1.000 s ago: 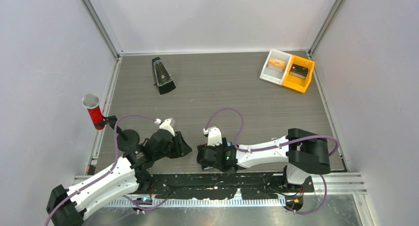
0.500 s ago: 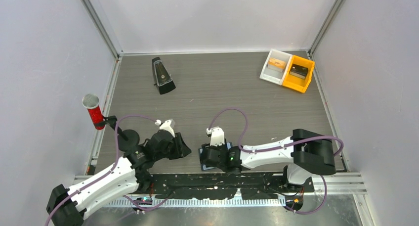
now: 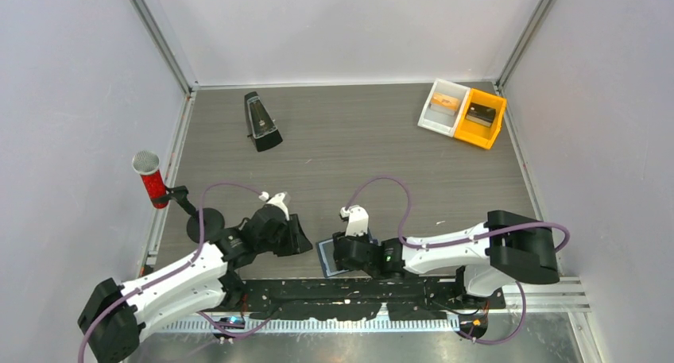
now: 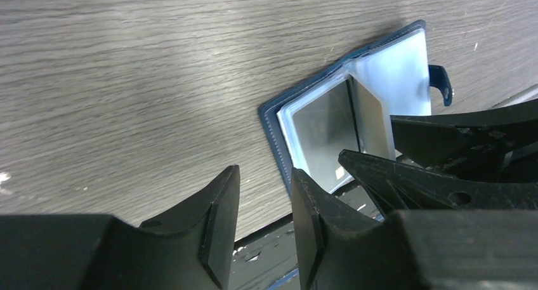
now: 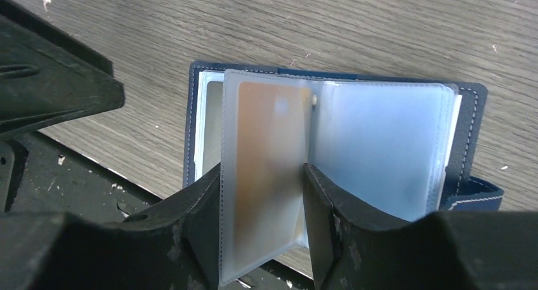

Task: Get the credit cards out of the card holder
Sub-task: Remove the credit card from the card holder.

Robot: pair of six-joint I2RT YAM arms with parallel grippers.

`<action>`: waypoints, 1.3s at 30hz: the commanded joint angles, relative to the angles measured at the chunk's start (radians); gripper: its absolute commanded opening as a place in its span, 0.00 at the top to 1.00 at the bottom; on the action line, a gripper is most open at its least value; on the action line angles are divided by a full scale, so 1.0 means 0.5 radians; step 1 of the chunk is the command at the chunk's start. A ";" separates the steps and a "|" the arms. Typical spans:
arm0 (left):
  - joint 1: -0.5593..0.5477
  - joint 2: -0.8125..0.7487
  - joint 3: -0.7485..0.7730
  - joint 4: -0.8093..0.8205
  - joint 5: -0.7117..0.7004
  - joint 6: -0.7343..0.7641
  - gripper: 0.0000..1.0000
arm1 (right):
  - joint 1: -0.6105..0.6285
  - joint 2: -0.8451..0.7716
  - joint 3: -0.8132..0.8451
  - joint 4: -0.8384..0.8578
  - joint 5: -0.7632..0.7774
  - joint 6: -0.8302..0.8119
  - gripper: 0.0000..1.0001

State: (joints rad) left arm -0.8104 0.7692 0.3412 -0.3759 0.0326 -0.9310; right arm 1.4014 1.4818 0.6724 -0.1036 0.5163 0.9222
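1. Card holder (image 5: pixel 472 125) lying open at the near edge of the desk (image 3: pixel 358 140), between both arms.
2. Nothing out yet: orange-yellow card (image 5: pixel 266 150) inside its clear sleeve (image 5: pixel 380 144); any second card hard to make out.
3. Right hand (image 5: pixel 260 195) half open astride that sleeve; gripping or not, cannot tell.
4. Left hand (image 4: pixel 263 182) partly open, empty, just beside the holder.

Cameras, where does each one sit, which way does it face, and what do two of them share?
Top: above and behind, looking down at the table; left arm and right arm show.
Left wrist: on the left arm, facing the open holder; left tool shows.
Right wrist: on the right arm, facing down into the holder; right tool straddles a sleeve.
Shared: all three see the holder.
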 commanded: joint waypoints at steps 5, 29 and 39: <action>-0.008 0.320 0.116 0.427 0.260 -0.012 0.65 | -0.035 -0.242 -0.196 0.279 -0.006 0.006 0.51; -0.159 0.735 0.345 0.503 0.254 -0.025 0.67 | -0.078 -0.722 -0.493 -0.080 0.277 0.038 0.51; -0.277 0.747 0.410 0.507 0.196 -0.049 0.66 | -0.095 -1.013 -0.399 -0.259 0.225 -0.097 0.55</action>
State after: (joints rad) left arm -0.9337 1.1378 0.5175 -0.1402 0.1562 -0.9424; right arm 1.3579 1.0443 0.4278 -0.2012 0.6090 0.9134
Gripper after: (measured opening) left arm 0.343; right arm 0.469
